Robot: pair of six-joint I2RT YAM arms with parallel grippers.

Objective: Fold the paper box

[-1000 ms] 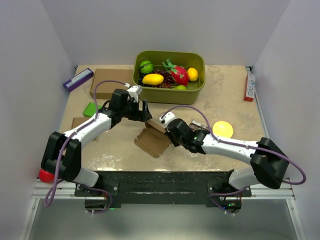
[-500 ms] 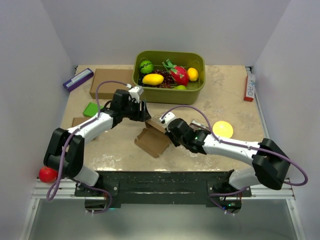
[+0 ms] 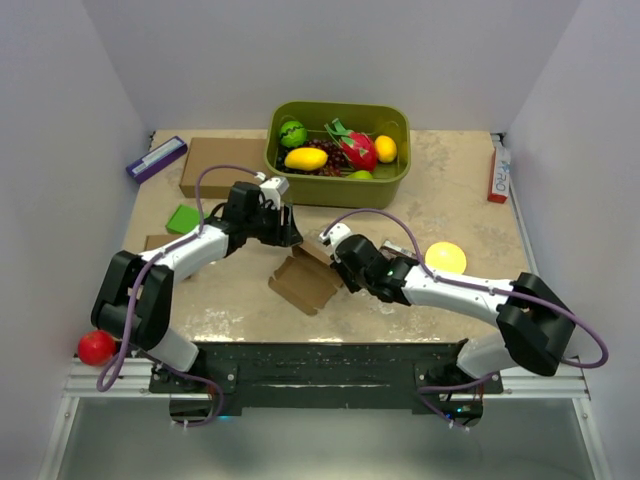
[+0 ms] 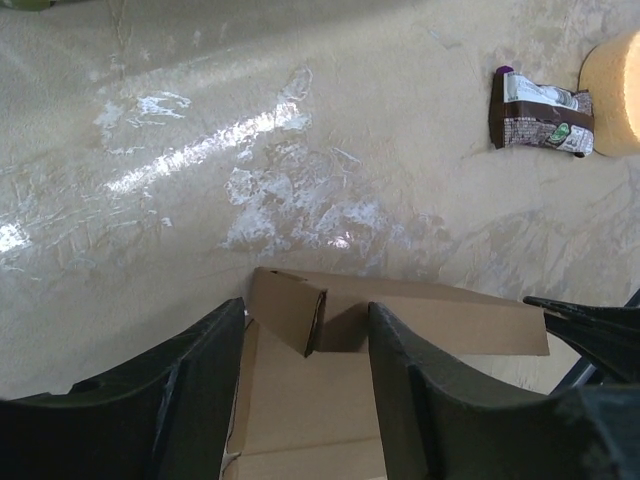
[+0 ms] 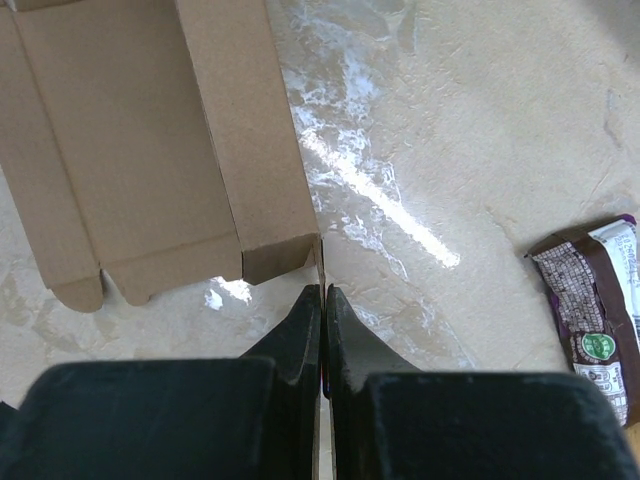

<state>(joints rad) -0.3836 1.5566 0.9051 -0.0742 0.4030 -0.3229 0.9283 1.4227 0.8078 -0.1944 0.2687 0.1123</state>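
Right hand [image 5: 322, 293] is pinched shut on the paper box [image 5: 140, 150] edge, looks like. Left hand [image 4: 305, 315] is half-wide, straddling its raised corner.

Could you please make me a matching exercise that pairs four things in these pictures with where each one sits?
Things:
1. paper box
2. green tub
3. red ball
4. snack wrapper

Places:
A. beside the yellow round thing
B. far side of the table, holding fruit
C. middle of the table
D. past the table's near left corner

Pairs: 1-C, 2-B, 3-D, 4-A
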